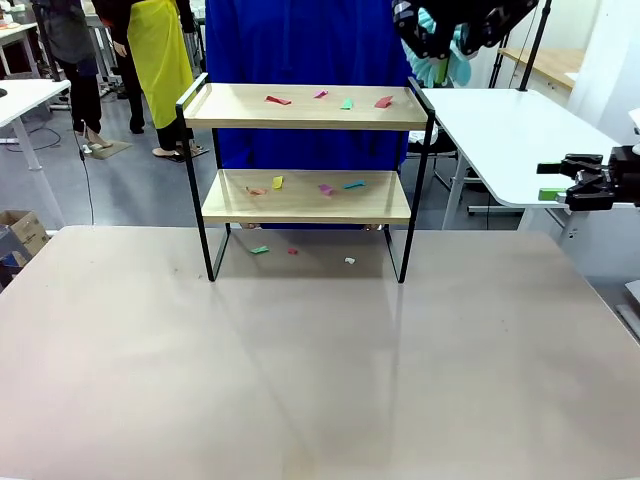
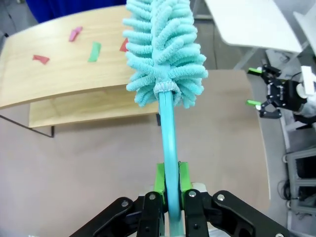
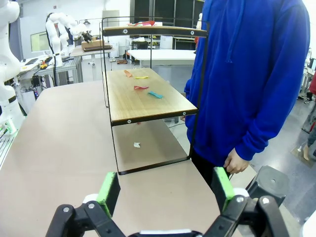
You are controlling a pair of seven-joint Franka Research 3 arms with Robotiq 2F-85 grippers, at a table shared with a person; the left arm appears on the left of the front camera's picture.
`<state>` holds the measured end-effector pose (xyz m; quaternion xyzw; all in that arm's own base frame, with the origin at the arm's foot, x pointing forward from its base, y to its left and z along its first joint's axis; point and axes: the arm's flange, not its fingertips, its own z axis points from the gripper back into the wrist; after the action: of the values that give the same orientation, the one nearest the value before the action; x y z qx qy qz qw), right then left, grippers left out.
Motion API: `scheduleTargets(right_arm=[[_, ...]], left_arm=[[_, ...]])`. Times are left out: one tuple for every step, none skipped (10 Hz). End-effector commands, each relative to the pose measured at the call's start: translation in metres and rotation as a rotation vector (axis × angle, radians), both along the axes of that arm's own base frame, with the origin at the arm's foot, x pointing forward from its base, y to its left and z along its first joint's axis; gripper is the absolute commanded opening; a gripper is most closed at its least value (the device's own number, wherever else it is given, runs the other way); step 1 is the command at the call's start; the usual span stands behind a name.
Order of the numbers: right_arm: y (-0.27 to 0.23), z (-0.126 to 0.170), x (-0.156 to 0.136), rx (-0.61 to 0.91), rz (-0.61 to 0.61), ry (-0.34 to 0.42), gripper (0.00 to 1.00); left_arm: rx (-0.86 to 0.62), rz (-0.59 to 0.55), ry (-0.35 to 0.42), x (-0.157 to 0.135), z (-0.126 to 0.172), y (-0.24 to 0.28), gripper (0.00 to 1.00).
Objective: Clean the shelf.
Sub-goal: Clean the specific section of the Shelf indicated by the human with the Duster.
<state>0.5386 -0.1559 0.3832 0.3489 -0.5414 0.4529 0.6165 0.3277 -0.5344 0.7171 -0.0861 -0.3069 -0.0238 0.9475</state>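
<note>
The shelf (image 1: 230, 106) is seen in the upper middle of the front view, standing on its four black legs at the far part of the beige tabletop (image 1: 320, 380). In the left wrist view it is shown from above in the upper left, and in the right wrist view it is placed in the upper middle, seen from one end. Small coloured paper scraps (image 1: 346, 103) are scattered on both wooden boards — four on the top one, four on the lower one — and three more are seen on the tabletop beneath the lower board. At the bottom centre of the left wrist view the left gripper (image 2: 171, 178) is clamped tightly on the turquoise handle of a duster (image 2: 165, 49). The duster's fluffy head is held in the upper middle of that frame, overlapping the right end of the top board; whether the fluff is touching the wood cannot be told. The right gripper (image 1: 551, 181) is found at the right edge of the front view, level with the lower board and well apart from the shelf, set against a white table (image 1: 500, 130). Its jaws are spread wide and nothing is held between them. A person (image 1: 300, 40) in a blue hooded top is seen standing just behind the shelf, at the top of the front view.
</note>
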Motion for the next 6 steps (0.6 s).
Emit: scheduleTargets(right_arm=[[0.002,0.002,0.000,-0.002,0.004,-0.005,1.00],[0.002,0.002,0.000,-0.002,0.004,-0.005,1.00],[0.002,0.002,0.000,-0.002,0.004,-0.005,1.00],[0.002,0.002,0.000,-0.002,0.004,-0.005,1.00],[0.002,0.002,0.000,-0.002,0.004,-0.005,1.00],[0.002,0.002,0.000,-0.002,0.004,-0.005,1.00]], left_arm=[[-0.006,0.066,0.006,0.009,-0.006,0.000,0.13],[-0.011,0.084,0.022,0.013,-0.014,0.003,0.13],[-0.016,0.096,0.036,0.015,-0.023,0.006,0.13],[-0.023,0.088,0.061,0.020,-0.031,0.007,0.13],[-0.029,0.080,0.080,0.022,-0.040,0.007,0.13],[-0.028,0.084,0.099,0.025,-0.047,0.008,0.13]])
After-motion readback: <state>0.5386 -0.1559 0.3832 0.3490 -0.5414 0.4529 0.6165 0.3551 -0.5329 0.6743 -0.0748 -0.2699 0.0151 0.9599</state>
